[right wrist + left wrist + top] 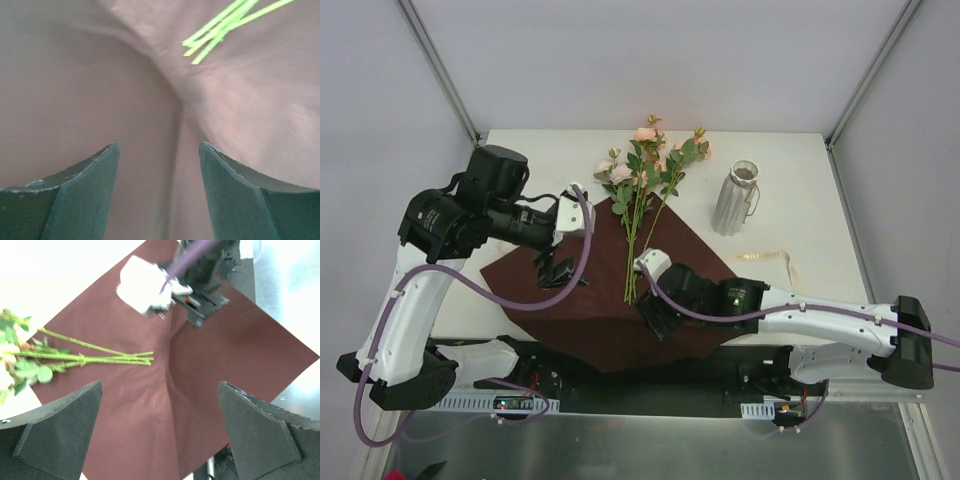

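Observation:
A bunch of pink roses (645, 165) lies on a dark maroon wrapping sheet (590, 310), blooms toward the far edge and green stems (635, 250) pointing near. My left gripper (558, 270) hovers open above the sheet's left part; in its wrist view its gripper (160, 386) frames bare sheet (200, 370), with the stems (100, 358) to the left. My right gripper (655, 318) is open low over the sheet just near of the stem ends; its wrist view shows its gripper (159, 146) over a raised crease (180, 105) and stem tips (222, 27) beyond. Neither holds anything.
A grey ribbed vase (737, 200) stands upright on the white table (800, 170) to the right of the flowers. A pale ribbon (772, 258) lies near of it. The sheet's near corner hangs over the table's front edge by the arm bases.

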`<move>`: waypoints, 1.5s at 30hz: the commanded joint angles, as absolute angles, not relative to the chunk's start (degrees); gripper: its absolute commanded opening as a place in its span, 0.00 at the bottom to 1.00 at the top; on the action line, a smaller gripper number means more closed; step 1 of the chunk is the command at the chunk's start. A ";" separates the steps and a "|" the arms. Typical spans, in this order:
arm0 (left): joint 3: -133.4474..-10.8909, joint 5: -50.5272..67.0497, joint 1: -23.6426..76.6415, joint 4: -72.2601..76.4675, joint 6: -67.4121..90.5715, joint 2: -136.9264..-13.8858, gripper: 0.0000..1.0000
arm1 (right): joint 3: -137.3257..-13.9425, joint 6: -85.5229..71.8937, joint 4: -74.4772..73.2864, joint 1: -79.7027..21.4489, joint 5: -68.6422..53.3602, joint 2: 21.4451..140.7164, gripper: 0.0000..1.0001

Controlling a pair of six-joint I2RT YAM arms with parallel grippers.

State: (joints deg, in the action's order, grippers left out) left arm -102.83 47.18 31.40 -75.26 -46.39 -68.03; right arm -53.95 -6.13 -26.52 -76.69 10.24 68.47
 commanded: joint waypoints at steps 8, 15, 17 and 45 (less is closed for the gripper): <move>-81.84 31.30 18.93 -59.95 -29.63 -71.27 0.97 | -73.18 3.16 -17.95 -52.31 16.10 83.54 0.70; -72.34 25.23 6.87 -51.60 -26.63 -76.19 0.92 | -87.26 4.48 -16.35 -48.17 11.61 105.09 0.61; -72.16 24.70 5.54 -51.15 -26.28 -78.83 0.91 | -91.31 4.22 -16.26 -47.64 11.86 110.62 0.58; -68.64 22.50 2.02 -45.88 -26.02 -87.10 0.85 | -101.34 -3.95 -13.45 -40.70 8.53 125.68 0.43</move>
